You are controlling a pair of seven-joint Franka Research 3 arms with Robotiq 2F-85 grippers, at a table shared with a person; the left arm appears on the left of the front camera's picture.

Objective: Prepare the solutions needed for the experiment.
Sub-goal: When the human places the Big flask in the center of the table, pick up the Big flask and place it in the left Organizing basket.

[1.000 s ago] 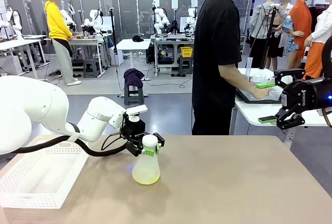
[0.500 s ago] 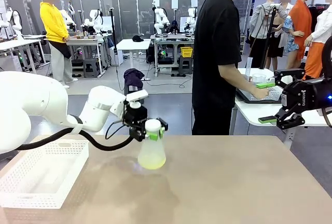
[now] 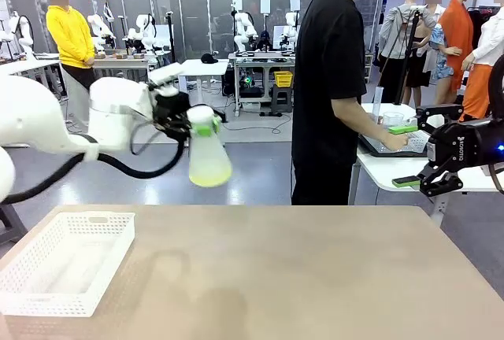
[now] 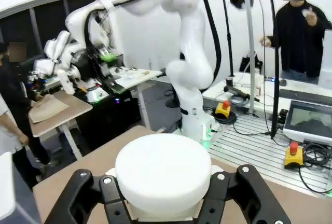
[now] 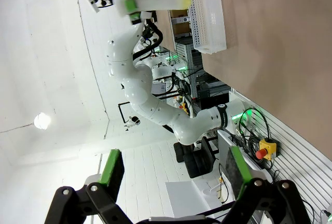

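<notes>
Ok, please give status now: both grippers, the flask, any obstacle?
Left gripper shut on flask neck, airborne. Solution shallow inside. Right gripper open, idle. Nothing blocking.

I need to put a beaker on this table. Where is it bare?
Bare: the whole tabletop right of the white basket, from near edge to the person's side. The left gripper holds the flask above it. The basket takes the left corner.
</notes>
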